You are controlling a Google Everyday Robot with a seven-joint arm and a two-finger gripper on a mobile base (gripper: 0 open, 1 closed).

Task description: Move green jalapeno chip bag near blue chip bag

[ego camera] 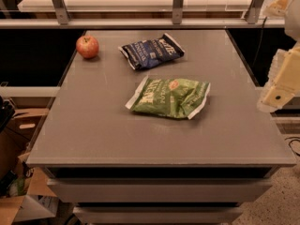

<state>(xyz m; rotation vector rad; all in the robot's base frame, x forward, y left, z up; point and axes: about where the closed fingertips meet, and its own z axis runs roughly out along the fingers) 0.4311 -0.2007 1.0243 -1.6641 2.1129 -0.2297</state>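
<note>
Green jalapeno chip bag (169,97) lay flat near the middle of the grey table (93,135), crinkled, lettering side up, with its white sealed ends pointing left and right. Blue chip bag (151,51) lay further back toward the far edge, slightly left of the green one. A strip of bare tabletop separated the two; they were not touching. Red apple (87,47) sat near the far left corner, left of the blue bag and apart from it.

Gripper (280,86): pale, cream-coloured, at the right margin of the view, off the table's right edge and well apart from both bags. It was open. Nothing was seen in its hold.

Judgement: the step in hand was the approach to the green bag, with no grasp made yet.

Notes on doing it well:
- Come in from above over the bag's puffed middle, where the foil ridges offer something to pinch. The flat sealed ends would likely slip.
- Close firmly but not hard; the bag looked light and air-filled and should deform.
- Lift only enough to clear the table and carry it the short way back.
- Set it just beside the blue bag's near edge, without landing on it or pushing it.
- Keep clear of the apple, which would probably roll if knocked.
- Release once the bag rests on the table.
</note>
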